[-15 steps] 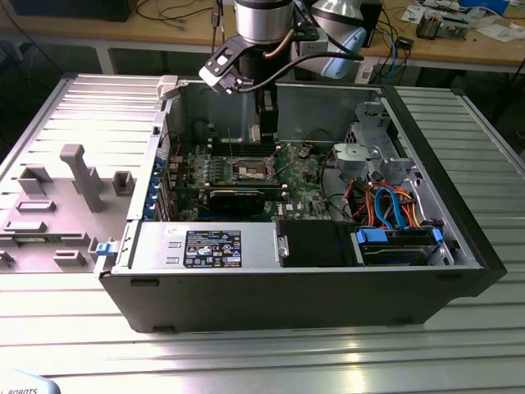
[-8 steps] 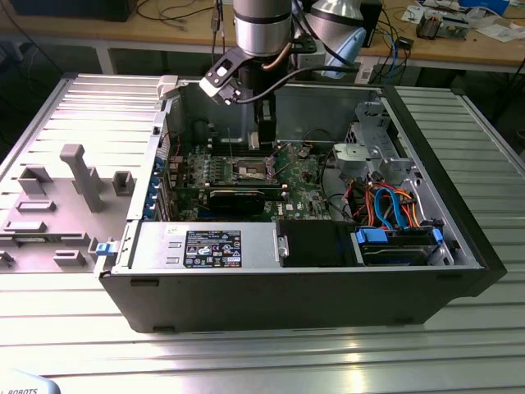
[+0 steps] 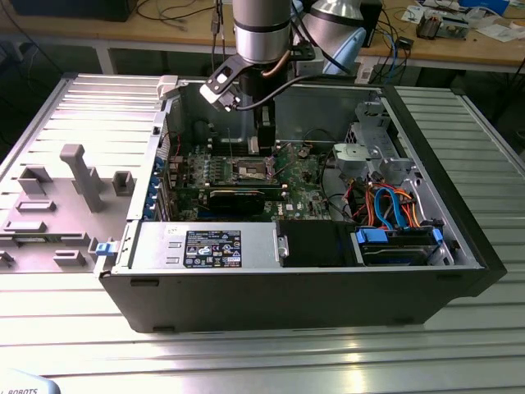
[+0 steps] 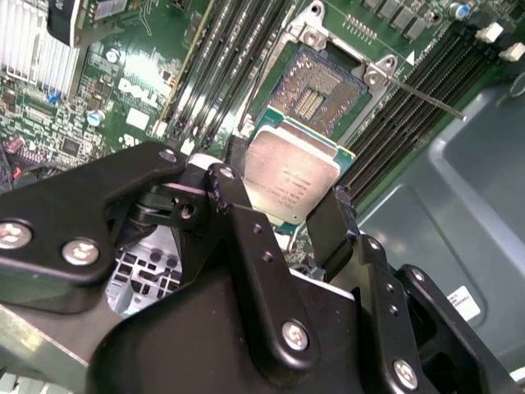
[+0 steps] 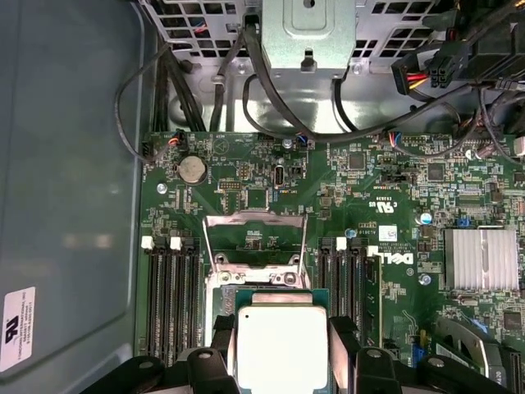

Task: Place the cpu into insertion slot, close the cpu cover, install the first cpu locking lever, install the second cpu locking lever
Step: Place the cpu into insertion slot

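Ribbed metal table (image 3: 74, 328) carries the open computer case (image 3: 459, 246). We log the gripper (image 4: 285, 187) with fingers (image 4: 332, 230) clamped on two opposite edges of the cpu (image 4: 291, 164), held over one edge of the insertion slot (image 4: 324, 89) and not seated. Risk, in our judgement: the chip sits offset from the slot, so a skewed descent could bend contacts. The second wrist view gives the slot's bare contact field. The first wrist view gives the cpu cover (image 5: 254, 218) raised beyond the slot.
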